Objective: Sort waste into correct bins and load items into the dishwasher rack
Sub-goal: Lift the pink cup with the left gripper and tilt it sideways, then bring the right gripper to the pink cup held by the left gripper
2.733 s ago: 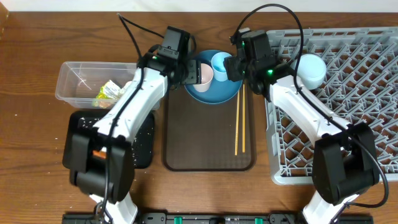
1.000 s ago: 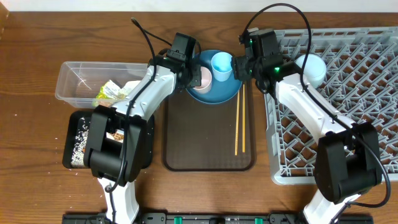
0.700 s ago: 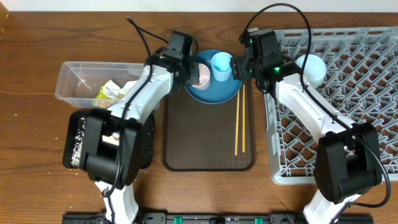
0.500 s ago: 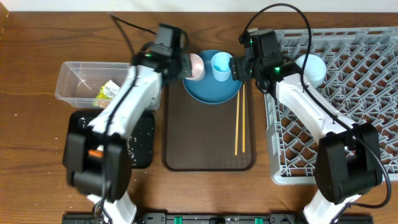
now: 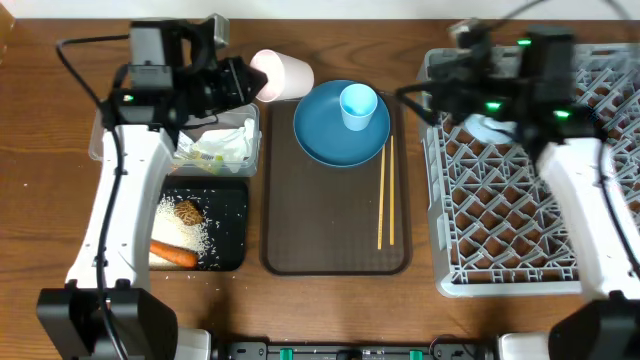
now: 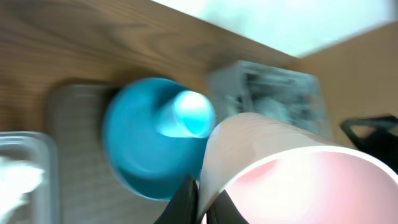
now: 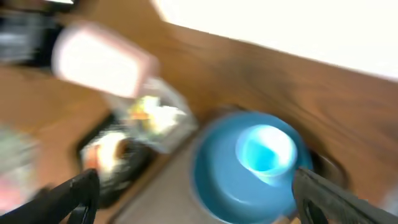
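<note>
Near the far right corner of the clear tub [image 5: 108, 140], the left gripper [image 5: 243, 82] is closed on the rim of the white-pink cup [image 5: 283, 71] and holds it in the air, lying on its side. Over the far left corner of the dishwasher rack [image 5: 530, 220], the right gripper [image 7: 196, 186] has its jaws wide apart with nothing between them. The light-blue cup [image 5: 358, 105] stands upright on the dark-blue plate [image 5: 325, 140].

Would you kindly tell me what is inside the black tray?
White crumbs, a small brown lump and an orange carrot piece lie in the black tray. The left arm covers its left edge.
</note>
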Robot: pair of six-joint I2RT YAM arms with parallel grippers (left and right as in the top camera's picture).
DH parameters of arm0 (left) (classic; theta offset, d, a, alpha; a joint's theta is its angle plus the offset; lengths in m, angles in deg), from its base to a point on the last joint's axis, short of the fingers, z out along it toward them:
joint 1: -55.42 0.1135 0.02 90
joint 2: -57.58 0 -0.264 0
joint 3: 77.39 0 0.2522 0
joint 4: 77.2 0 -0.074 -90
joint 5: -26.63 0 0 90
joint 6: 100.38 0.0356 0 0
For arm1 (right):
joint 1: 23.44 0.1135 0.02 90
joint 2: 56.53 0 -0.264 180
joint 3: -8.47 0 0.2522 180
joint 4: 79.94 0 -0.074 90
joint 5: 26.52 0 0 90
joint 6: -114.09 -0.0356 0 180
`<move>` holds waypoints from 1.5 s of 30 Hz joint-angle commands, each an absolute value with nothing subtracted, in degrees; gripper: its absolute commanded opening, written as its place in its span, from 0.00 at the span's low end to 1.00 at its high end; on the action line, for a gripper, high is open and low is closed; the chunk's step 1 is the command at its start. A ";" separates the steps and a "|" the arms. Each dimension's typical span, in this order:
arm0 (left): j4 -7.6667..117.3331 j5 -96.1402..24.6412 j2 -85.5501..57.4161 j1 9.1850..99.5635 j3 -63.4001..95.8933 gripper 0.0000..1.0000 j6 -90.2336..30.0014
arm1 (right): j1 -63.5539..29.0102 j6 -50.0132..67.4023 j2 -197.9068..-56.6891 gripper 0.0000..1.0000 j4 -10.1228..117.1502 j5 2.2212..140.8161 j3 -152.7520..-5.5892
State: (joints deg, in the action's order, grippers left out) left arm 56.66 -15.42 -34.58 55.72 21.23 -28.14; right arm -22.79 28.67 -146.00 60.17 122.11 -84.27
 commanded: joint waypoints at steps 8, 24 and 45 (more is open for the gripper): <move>64.07 12.93 -36.02 53.99 21.60 0.06 -26.98 | -23.69 39.36 -147.64 0.91 59.71 149.45 -84.12; 69.90 20.44 -36.02 48.05 21.60 0.06 -27.15 | -14.03 43.86 -147.68 0.95 65.13 143.40 -84.12; 69.93 19.55 -36.02 47.08 21.60 0.06 -27.09 | -8.34 36.32 -147.68 0.82 77.44 143.42 -84.14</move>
